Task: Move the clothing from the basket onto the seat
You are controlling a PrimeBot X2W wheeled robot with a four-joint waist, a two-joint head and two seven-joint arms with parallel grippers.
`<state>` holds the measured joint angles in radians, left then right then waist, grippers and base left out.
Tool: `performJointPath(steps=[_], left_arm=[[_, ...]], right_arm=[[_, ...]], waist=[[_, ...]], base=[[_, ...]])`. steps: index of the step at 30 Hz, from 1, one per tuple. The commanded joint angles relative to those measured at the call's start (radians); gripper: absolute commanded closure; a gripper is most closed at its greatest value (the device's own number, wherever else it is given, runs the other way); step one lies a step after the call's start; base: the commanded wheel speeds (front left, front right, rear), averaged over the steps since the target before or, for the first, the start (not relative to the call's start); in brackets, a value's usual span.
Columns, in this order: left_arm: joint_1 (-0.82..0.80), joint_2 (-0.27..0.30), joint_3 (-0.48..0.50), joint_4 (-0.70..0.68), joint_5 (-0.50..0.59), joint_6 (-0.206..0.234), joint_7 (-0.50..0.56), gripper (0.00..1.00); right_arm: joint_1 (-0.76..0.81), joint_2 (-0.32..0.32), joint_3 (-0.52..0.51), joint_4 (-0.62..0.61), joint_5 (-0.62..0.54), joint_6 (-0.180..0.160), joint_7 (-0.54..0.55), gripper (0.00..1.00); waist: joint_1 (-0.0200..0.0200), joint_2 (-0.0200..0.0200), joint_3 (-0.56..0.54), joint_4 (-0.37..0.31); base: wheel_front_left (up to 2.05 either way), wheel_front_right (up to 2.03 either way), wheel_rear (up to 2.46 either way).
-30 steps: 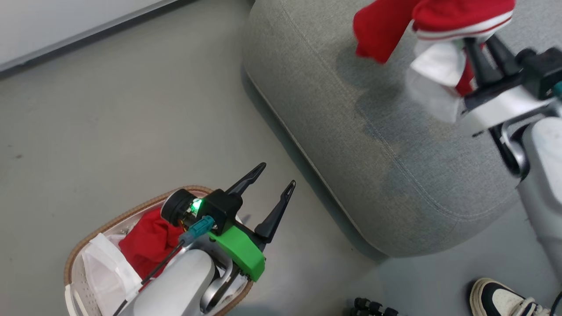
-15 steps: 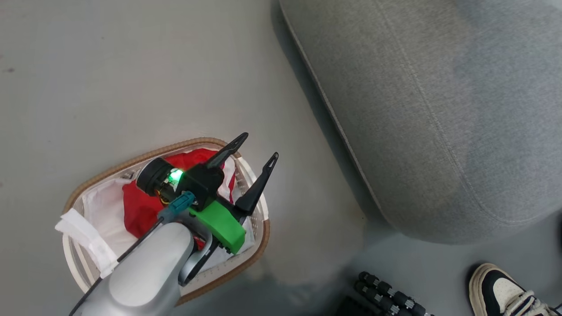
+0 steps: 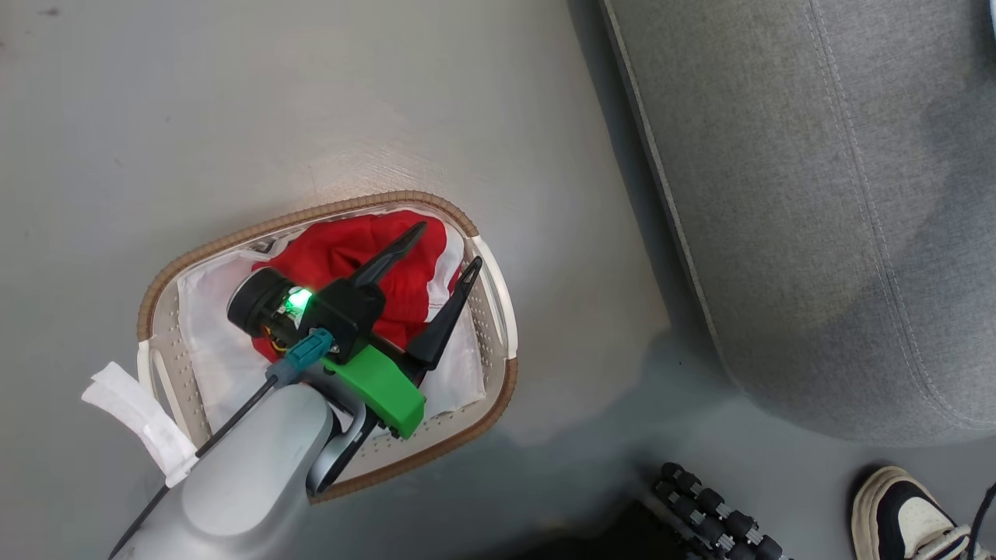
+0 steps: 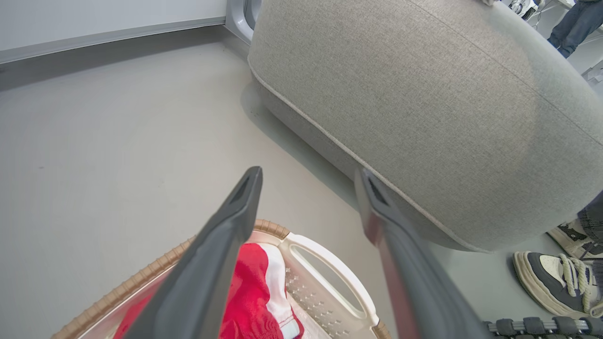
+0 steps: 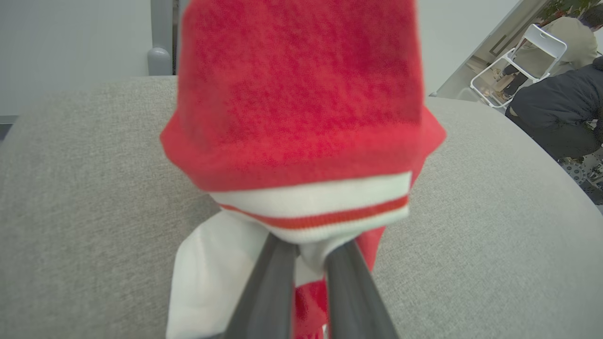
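In the right wrist view the right gripper (image 5: 312,245) has its fingers pinched together on the held garment (image 5: 301,94). The fabric bunches just past the tips at frame centre, above the grey seat (image 5: 70,188). Its long axis runs up the frame, with the white striped band lying crosswise.

In the head view the left gripper (image 3: 447,245) holds its fingers spread wide with nothing between them, above a second garment (image 3: 350,249). This one lies crumpled in the basket (image 3: 498,295) at lower left, on a white liner cloth (image 3: 218,350), stretching from lower left to upper right.

Count: two red garments, one basket, one seat, two shoes (image 3: 903,517).
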<state>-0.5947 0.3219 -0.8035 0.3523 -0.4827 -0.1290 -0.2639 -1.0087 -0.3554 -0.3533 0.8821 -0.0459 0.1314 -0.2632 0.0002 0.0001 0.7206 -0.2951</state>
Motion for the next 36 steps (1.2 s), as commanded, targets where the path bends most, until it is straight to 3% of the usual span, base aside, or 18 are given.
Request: performJointPath(steps=[1, 2, 3, 11, 17, 26, 36], left_arm=[[0.001, -0.005, 0.008, 0.001, -0.001, -0.003, -0.001, 0.0], [0.002, -0.006, 0.01, 0.004, -0.003, -0.003, -0.001, 0.0], [0.006, -0.009, 0.013, 0.008, -0.005, -0.003, -0.001, 0.0], [0.04, -0.042, 0.047, 0.034, -0.009, -0.003, -0.001, 0.0], [0.089, -0.081, 0.12, 0.053, 0.001, -0.003, -0.001, 0.0], [0.179, -0.151, 0.329, 0.064, 0.068, -0.003, -0.001, 0.0], [0.274, -0.214, 0.58, 0.07, 0.164, -0.003, -0.001, 0.0]], right_arm=[[0.032, 0.005, -0.02, -0.01, -0.01, -0.001, -0.002, 0.82], [0.047, 0.016, -0.036, -0.024, -0.013, -0.001, -0.002, 0.19], [0.08, 0.039, -0.05, -0.052, -0.018, -0.001, -0.002, 0.0], [0.238, 0.086, -0.049, -0.165, -0.035, -0.001, -0.002, 0.0], [0.334, 0.099, 0.027, -0.254, -0.006, -0.001, -0.002, 0.0], [0.421, 0.129, 0.228, -0.391, 0.089, -0.001, -0.002, 0.0], [0.503, 0.171, 0.328, -0.482, 0.168, -0.001, -0.002, 0.0]], waist=[[-0.0002, -0.0001, -0.013, -0.002], [-0.0002, -0.0001, -0.02, -0.006], [-0.0002, -0.0001, -0.037, -0.01], [-0.0002, -0.0001, -0.135, -0.008], [-0.0002, -0.0001, -0.217, 0.03], [-0.0002, -0.0001, -0.322, 0.126], [-0.0002, -0.0001, -0.4, 0.24]], base=[[0.0, 0.0, 0.0], [0.0, 0.0, 0.0], [0.0, 0.0, 0.0], [0.0, 0.0, 0.0], [0.0, 0.0, 0.0], [0.0, 0.0, 0.0], [0.0, 0.0, 0.0]])
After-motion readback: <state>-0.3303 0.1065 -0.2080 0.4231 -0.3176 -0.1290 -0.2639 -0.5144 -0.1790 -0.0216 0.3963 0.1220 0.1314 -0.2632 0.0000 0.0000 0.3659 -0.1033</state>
